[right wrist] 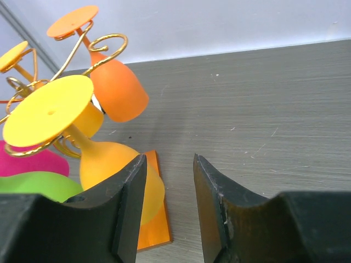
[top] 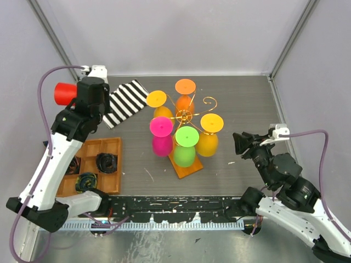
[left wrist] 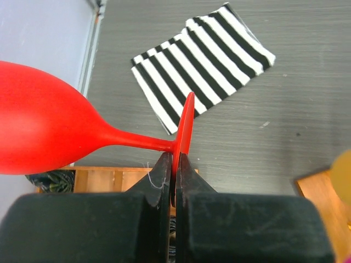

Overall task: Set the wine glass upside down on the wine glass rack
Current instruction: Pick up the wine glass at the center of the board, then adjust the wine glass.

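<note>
One opaque red wine glass [left wrist: 44, 131] points sideways.

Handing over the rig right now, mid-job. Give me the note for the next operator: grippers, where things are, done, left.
Left gripper: shut on the foot of the opaque red wine glass, held sideways, far left.
Right gripper: open, empty, near right.
Thin gold wire rack on orange-brown wooden base: mid-table; pink glass, green glass, orange glass, two yellow glasses hang upside down; one curled arm free.
Done: red glass gripped. Left: invert it, hang it on the free arm.
</note>
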Robot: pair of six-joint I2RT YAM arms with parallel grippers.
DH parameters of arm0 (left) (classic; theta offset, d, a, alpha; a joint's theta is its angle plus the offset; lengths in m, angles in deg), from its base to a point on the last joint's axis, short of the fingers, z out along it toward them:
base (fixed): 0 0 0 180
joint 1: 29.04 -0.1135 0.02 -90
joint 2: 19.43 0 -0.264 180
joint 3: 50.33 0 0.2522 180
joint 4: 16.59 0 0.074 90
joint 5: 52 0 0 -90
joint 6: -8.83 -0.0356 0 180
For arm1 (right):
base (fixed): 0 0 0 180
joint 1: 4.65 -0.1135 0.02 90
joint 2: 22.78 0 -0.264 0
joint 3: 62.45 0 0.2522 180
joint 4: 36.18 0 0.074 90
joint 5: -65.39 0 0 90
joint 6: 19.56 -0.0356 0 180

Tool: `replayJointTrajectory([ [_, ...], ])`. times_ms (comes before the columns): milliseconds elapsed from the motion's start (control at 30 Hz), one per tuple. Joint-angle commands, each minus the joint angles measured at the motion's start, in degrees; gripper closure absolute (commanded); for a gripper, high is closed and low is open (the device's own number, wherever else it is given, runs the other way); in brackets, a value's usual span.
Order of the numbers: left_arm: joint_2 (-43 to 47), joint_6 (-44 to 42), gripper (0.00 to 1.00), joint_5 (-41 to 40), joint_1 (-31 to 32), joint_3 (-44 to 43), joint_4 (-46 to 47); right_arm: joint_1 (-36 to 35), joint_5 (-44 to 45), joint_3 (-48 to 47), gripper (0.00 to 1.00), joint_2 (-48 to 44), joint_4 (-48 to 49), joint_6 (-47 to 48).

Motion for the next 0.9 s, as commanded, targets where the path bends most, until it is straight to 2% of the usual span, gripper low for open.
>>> replayJointTrajectory([
  [0,0.4,-7.2,1.00,-2.9,7.8,-6.0,-6.2,-0.1,-4.6,-4.3,0.54,1.1,-1.0,-0.5],
  [200,-0.1,-13.3,1.00,-8.3,21.3,-16.0,-6.6,-0.1,-5.9,-8.1,0.52,0.6,-2.6,-1.5],
  [300,-1.0,-18.2,1.00,-10.5,28.6,-18.1,-4.0,-0.1,-7.6,-10.6,0.52,0.3,-2.5,-1.5],
  [533,-3.2,-36.6,1.00,-20.0,49.8,-13.1,13.2,-0.1,-14.6,-16.7,0.51,2.0,-1.9,-1.4],
  [700,-7.4,-52.7,1.00,-23.4,62.3,-10.3,25.6,-0.1,-19.6,-19.6,0.51,3.6,-0.3,-1.5],
  [767,-9.0,-56.2,1.00,-23.2,66.2,-10.2,27.7,-0.1,-21.5,-20.8,0.51,4.7,0.0,-1.6],
  [867,-10.4,-56.8,1.00,-21.1,70.9,-10.9,28.2,-0.1,-24.5,-22.3,0.51,6.4,0.3,-1.8],
])
